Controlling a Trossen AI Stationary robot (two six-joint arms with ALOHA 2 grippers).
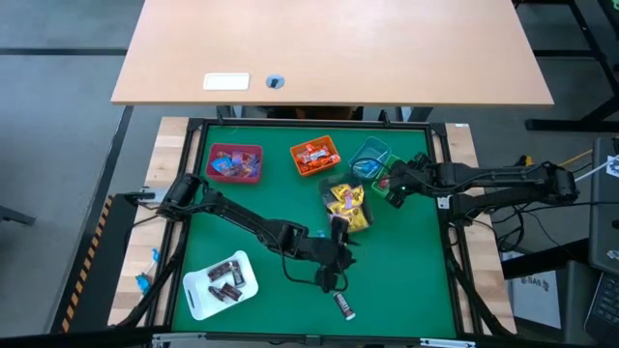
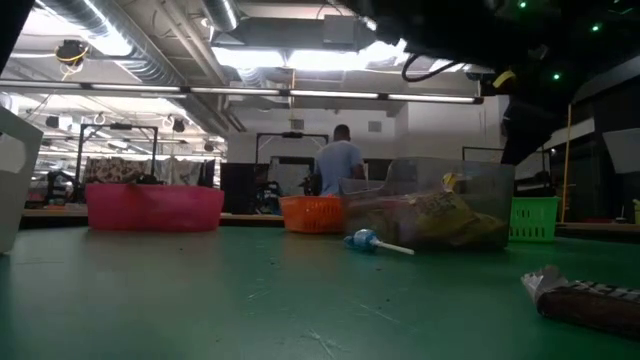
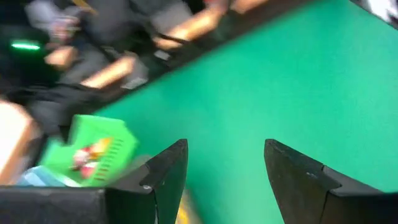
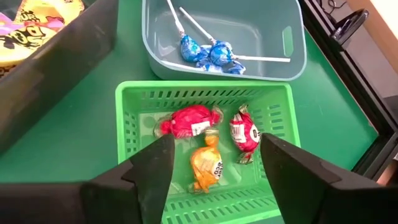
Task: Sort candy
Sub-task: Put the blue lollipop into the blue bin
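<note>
My right gripper [image 4: 214,171] [image 1: 395,189] hangs open over the green bin [image 4: 205,106], a finger on either side of an orange sweet [image 4: 207,165] that lies on the bin floor with two red ones [image 4: 186,121]. Blue lollipops [image 4: 208,53] lie in the grey-blue bin [image 1: 369,155]. My left gripper [image 3: 227,180] [image 1: 338,240] is open above the mat, just near of the clear bin [image 1: 346,203] of yellow packets, with only green mat between its fingers. A dark brown bar [image 1: 343,306] and a blue lollipop [image 2: 362,240] lie loose on the mat.
A pink bin [image 1: 235,162] and an orange bin [image 1: 314,155] stand along the far edge. A white tray [image 1: 198,300] with dark brown bars sits at the near left. Open mat lies at the near right. A person stands in the room beyond the table.
</note>
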